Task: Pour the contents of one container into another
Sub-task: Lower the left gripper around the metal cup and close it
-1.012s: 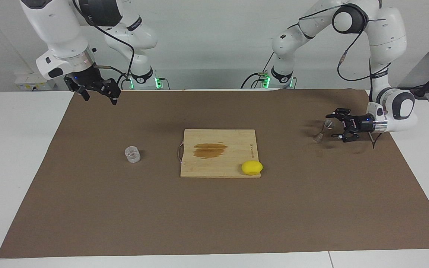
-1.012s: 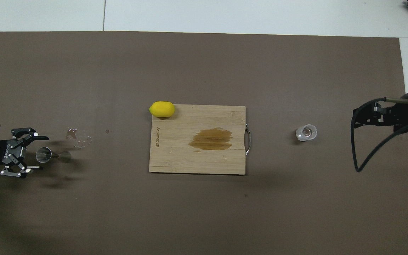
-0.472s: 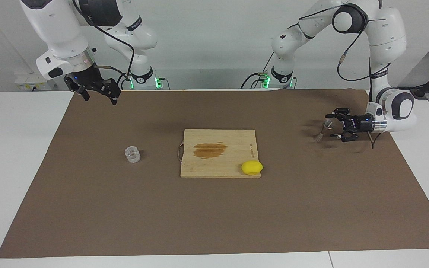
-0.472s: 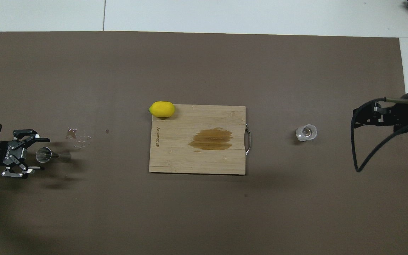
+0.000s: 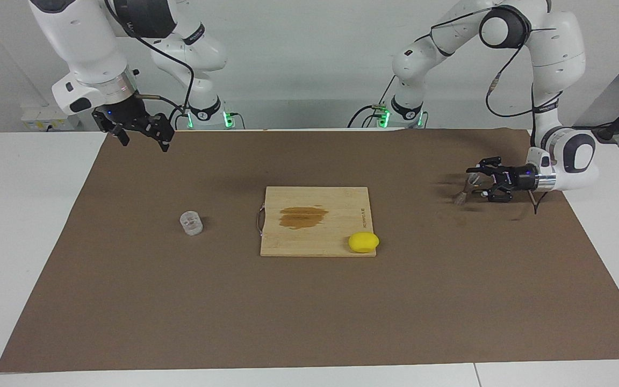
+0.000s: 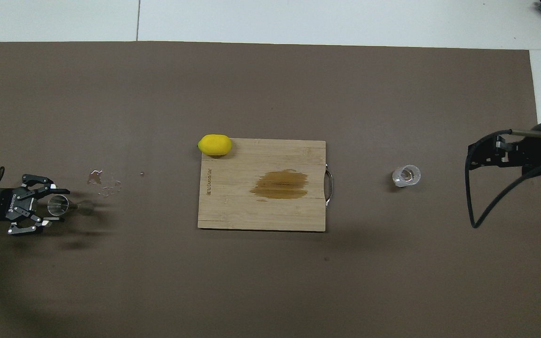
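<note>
The clear glass tumbler [image 5: 191,223] stands on the brown mat toward the right arm's end, beside the cutting board; it also shows in the overhead view [image 6: 406,175]. The silvery metal jigger [image 5: 463,191] is at the left arm's end of the mat, standing upright with its wide mouth up. My left gripper [image 5: 475,184] lies low and level, its fingers on either side of the jigger's upper cup with a small gap [image 6: 59,205]. My right gripper [image 5: 145,142] is open and empty, raised over the mat's corner near its base [image 6: 470,158].
A wooden cutting board [image 5: 299,239] with a brown stain lies mid-table [image 6: 233,213]. A yellow lemon [image 5: 364,242] rests at its corner [image 6: 214,144]. Small water drops [image 6: 104,182] lie on the mat [image 6: 270,281] just farther from the robots than the jigger.
The left gripper's fingers have narrowed around the jigger's upper cup, and the hand has barely moved. The right arm, glass, board and lemon have not moved.
</note>
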Controlling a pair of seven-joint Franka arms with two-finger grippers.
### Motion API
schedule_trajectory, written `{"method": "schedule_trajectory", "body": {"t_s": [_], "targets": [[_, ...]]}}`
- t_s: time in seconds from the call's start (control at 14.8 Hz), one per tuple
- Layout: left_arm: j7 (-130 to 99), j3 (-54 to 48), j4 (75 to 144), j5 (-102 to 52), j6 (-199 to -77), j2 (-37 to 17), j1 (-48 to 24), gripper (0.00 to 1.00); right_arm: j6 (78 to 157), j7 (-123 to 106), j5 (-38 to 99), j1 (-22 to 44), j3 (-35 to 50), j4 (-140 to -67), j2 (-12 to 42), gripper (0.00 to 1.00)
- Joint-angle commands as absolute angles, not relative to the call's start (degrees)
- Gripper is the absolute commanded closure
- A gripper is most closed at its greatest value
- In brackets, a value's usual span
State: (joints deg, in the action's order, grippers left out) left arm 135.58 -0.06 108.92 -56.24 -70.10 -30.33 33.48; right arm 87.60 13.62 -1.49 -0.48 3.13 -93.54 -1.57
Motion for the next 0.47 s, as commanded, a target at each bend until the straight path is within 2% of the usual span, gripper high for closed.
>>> {"method": "schedule_trajectory", "body": {"t_s": [0.0, 0.13, 0.2, 0.4], "targets": [[136.76, -0.09, 110.22, -55.46, -70.22, -29.0, 33.92, 0.47, 88.68, 12.57, -1.85, -1.23, 3.52, -95.19, -2.81, 0.0], [136.76, -0.09, 110.21, -55.46, -70.31, -29.0, 33.93, 0.63, 88.68, 12.57, -1.85, -1.23, 3.6, -95.19, -2.81, 0.0], [136.76, -0.09, 110.21, -55.46, -70.31, -29.0, 33.93, 0.68, 88.68, 12.57, -1.85, -1.23, 3.6, -95.19, -2.81, 0.0], [136.76, -0.09, 110.13, -55.46, -70.93, -29.0, 33.75, 0.73, 88.68, 12.57, -1.85, -1.23, 3.52, -95.19, -2.81, 0.0]]}}
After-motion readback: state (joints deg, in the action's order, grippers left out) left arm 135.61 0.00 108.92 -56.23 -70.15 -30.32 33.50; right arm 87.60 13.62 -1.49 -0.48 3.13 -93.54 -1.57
